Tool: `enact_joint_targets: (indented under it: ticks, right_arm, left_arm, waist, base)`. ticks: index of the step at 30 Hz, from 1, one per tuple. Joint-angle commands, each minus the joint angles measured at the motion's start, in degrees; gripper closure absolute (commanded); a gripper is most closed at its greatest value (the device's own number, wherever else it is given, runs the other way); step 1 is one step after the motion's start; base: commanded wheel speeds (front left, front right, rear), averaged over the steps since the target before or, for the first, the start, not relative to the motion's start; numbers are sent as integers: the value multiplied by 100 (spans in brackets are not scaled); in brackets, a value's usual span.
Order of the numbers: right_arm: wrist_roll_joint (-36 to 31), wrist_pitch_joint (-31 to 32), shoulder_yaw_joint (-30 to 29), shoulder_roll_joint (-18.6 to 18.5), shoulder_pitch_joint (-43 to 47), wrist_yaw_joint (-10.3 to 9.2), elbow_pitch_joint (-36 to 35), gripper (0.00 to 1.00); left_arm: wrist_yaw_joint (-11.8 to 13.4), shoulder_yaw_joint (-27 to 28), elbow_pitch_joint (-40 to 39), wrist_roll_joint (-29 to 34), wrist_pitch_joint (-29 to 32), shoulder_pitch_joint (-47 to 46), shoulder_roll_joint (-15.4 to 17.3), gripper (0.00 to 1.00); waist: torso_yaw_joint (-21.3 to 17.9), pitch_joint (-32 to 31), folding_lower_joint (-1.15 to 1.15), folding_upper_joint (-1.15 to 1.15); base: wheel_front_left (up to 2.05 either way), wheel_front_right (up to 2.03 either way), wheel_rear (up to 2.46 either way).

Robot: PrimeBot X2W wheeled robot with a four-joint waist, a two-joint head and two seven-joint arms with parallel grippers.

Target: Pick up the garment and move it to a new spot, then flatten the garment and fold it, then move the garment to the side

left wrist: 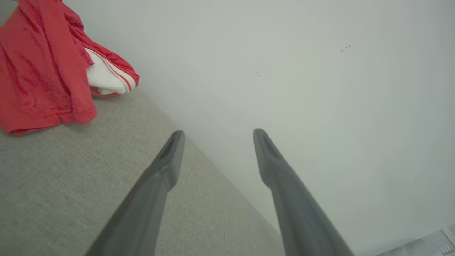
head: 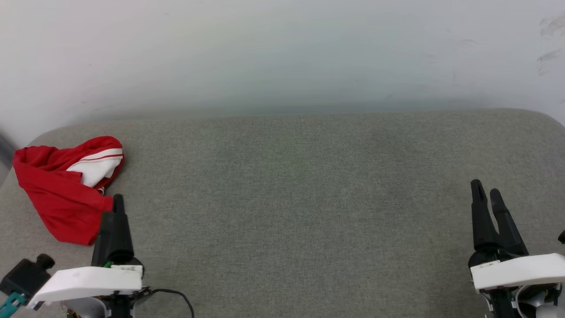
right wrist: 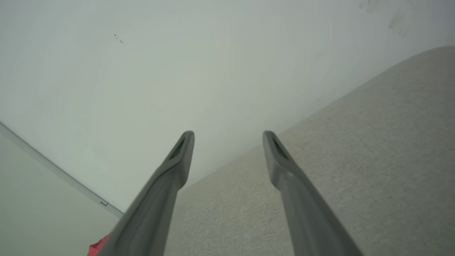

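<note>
The garment (head: 66, 185) is a crumpled red jersey with a white, red-striped sleeve showing, heaped at the far left of the grey cushioned surface (head: 300, 185). In the left wrist view the garment (left wrist: 42, 67) lies at the upper left, apart from the fingers. My left gripper (head: 117, 202) hovers just right of the heap's near edge, open and empty (left wrist: 217, 134). My right gripper (head: 484, 187) stands open and empty far off at the lower right (right wrist: 228, 135). A sliver of the red garment (right wrist: 97, 246) peeks at the bottom left of the right wrist view.
A pale wall (head: 282, 53) rises right behind the grey surface's back edge. The surface has rounded corners at the back left and back right. A black and teal fitting (head: 24, 278) sits by my left forearm.
</note>
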Motion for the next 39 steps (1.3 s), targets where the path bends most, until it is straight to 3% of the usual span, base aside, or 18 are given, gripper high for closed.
enact_joint_targets:
  ticks: [1,7,14,22,34,39]
  right_arm:
    - [-263,-52,54,-11,-62,1,-177,0]
    - [-990,-166,163,-11,18,1,-404,0]
    - [-1665,-285,197,-10,98,1,-566,0]
    - [-2330,-416,218,-10,210,1,-539,0]
    - [-3184,-588,320,-9,271,1,-573,0]
    - [-3435,-660,331,-9,287,1,-624,0]
  left_arm:
    - [16,-98,-210,247,-56,10,17,0]
    - [262,-502,-528,1149,-165,99,18,0]
    - [369,-934,-741,2141,-290,147,19,0]
    - [501,-1380,-819,2838,-415,242,188,0]
    - [1332,-2186,-692,3652,-595,240,633,0]
    - [1518,-2394,-590,3848,-665,252,750,0]
  waist:
    - [-1,4,0,0]
    - [-15,14,0,0]
    - [-23,13,0,0]
    - [-41,8,0,0]
    - [-79,-1,0,0]
    - [-88,2,0,0]
  base:
    - [0,0,0]
    - [0,0,0]
    - [0,0,0]
    - [0,0,0]
    - [0,0,0]
    - [0,0,0]
